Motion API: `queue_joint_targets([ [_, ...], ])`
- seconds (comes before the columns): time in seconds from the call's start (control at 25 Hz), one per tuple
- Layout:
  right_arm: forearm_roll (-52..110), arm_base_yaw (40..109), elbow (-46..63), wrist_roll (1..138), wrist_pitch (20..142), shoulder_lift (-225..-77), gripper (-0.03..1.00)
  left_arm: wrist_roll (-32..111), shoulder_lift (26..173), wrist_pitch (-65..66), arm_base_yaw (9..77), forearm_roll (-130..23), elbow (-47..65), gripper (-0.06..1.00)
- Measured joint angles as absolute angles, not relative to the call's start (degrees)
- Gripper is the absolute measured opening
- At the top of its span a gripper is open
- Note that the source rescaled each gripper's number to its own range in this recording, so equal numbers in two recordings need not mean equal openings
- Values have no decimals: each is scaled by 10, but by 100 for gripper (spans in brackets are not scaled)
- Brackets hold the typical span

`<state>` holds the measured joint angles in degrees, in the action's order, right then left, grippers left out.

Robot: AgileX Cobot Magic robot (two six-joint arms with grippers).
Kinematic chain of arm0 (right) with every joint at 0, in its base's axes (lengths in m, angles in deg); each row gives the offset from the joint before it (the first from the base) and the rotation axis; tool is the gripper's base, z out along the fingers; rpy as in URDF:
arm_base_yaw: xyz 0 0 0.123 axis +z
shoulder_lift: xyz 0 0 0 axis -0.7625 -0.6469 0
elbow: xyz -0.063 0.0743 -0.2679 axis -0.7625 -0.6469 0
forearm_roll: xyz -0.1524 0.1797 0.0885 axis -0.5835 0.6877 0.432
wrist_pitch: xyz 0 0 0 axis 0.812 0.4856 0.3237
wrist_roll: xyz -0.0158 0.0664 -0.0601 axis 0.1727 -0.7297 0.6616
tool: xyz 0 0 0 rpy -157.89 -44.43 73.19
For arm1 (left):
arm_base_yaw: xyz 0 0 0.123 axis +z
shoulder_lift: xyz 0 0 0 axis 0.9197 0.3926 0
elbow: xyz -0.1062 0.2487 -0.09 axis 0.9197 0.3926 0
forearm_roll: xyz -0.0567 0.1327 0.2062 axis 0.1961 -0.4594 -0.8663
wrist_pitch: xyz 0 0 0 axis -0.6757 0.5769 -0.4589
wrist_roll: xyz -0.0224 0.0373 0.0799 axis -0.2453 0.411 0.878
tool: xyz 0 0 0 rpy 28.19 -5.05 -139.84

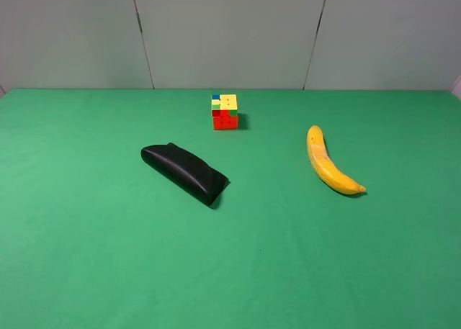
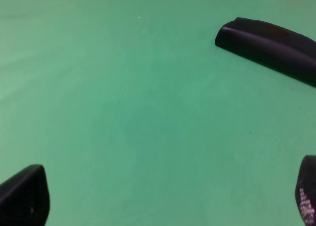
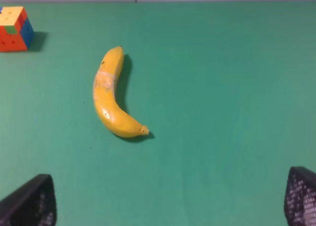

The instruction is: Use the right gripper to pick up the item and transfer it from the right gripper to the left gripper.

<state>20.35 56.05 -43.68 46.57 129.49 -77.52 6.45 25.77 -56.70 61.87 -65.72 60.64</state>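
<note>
Right hand and left hand gape wide, clear of the banana.

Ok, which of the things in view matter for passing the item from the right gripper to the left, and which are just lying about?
Part of the job: banana, lying on the green table; right gripper, open; left gripper, open.
Just lying about: black pouch; multicoloured puzzle cube.
</note>
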Motion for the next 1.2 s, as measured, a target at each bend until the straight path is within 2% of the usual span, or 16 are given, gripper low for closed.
queue_joint_targets([
  [1.2, 217, 561, -437, 466, 1295, -775, 100, 65, 258, -567, 619, -657, 606, 100],
])
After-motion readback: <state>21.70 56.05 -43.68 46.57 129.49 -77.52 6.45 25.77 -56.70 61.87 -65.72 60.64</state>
